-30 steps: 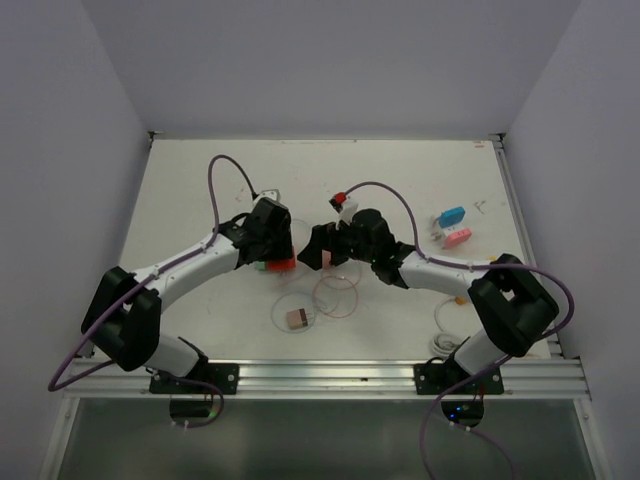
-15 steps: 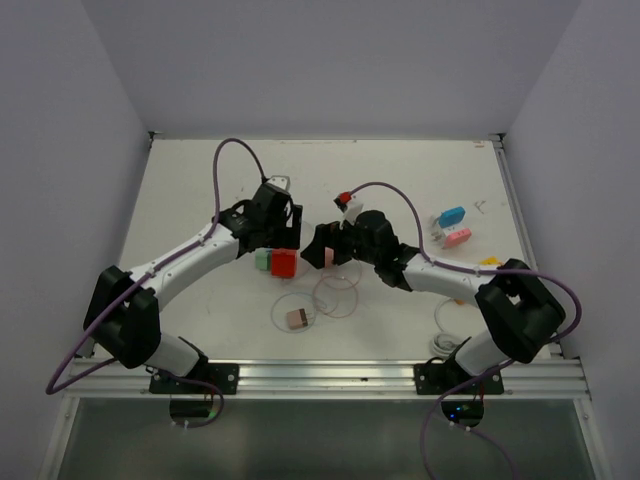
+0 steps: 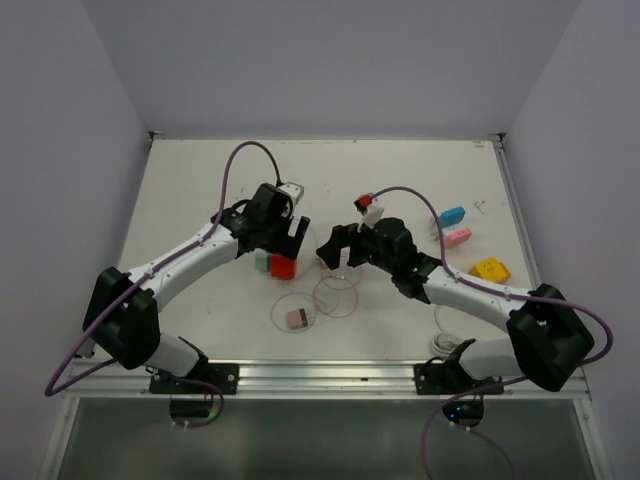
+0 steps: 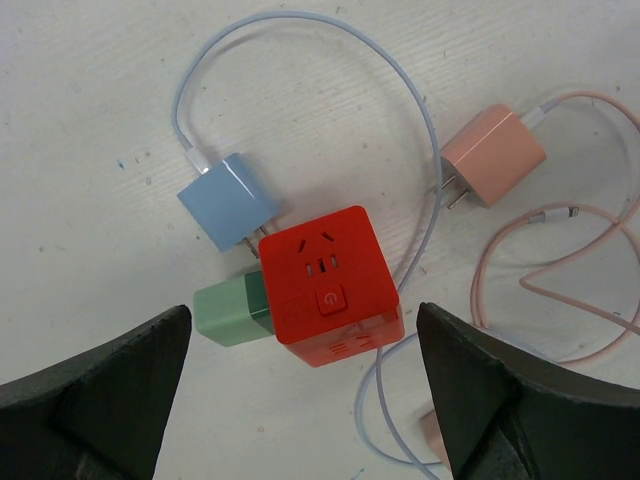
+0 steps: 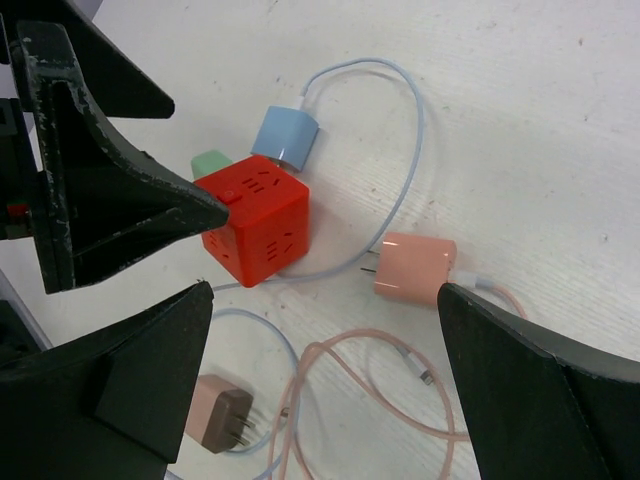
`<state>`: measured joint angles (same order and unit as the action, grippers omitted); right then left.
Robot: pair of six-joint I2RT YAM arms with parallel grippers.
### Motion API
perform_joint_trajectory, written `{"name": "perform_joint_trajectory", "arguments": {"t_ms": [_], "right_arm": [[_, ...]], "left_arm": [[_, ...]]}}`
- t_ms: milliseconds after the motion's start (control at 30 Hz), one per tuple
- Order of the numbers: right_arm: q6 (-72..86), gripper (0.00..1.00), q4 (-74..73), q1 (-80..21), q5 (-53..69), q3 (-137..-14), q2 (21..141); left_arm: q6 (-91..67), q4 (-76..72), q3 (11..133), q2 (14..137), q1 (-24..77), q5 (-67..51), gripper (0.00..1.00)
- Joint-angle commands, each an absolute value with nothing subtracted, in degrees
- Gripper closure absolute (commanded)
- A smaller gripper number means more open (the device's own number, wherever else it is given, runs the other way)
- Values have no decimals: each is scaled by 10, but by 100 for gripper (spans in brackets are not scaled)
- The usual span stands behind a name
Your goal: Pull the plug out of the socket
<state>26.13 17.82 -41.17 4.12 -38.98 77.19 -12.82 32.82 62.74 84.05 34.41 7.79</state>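
Note:
The red cube socket [image 4: 330, 285] [image 5: 255, 225] [image 3: 283, 267] rests on the white table. A green plug [image 4: 232, 310] [image 5: 210, 162] sits in its side. A blue plug [image 4: 228, 200] [image 5: 285, 137] lies against another side with its prongs partly showing. A pink plug [image 4: 492, 155] [image 5: 415, 268] lies apart from the socket with bare prongs, touched by nothing. My left gripper [image 4: 303, 318] [image 3: 297, 234] hovers open over the socket, holding nothing. To the socket's right, my right gripper [image 5: 325, 292] [image 3: 334, 250] is open and empty above the pink cable loops.
A brown plug [image 5: 218, 412] [image 3: 296, 318] lies nearer the arms' bases inside a pale blue cable loop. Pink cable loops [image 5: 340, 380] lie beside it. Blue [image 3: 452, 215], pink [image 3: 458, 237] and yellow [image 3: 490, 269] blocks sit at the right. A white cable [image 3: 440, 345] is coiled by the right base.
My left gripper has opened, let go of the red socket and risen off it toward the far side. My right arm has drawn back to the right.

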Motion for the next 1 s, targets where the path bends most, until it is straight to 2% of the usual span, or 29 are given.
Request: {"name": "perform_joint_trajectory", "arguments": {"t_ms": [0,167,533,700,967], "right_arm": [[243,1,173,-410,2,-374,738],[240,1,165,-409,-26,-357,714],[259,1,173,-383,-111,-304,638],[272,1,182,-364,-95,-298,644],[294,1,201,-336,-42,-294,668]], "left_arm": [[-90,341,651,840,342,41,2],[-18,329,641,832,358,22,2],[107,307,596,846,457,134,2],[129,285,571,860,487,210,4],[147,245,551,869,514,247,5]]}}
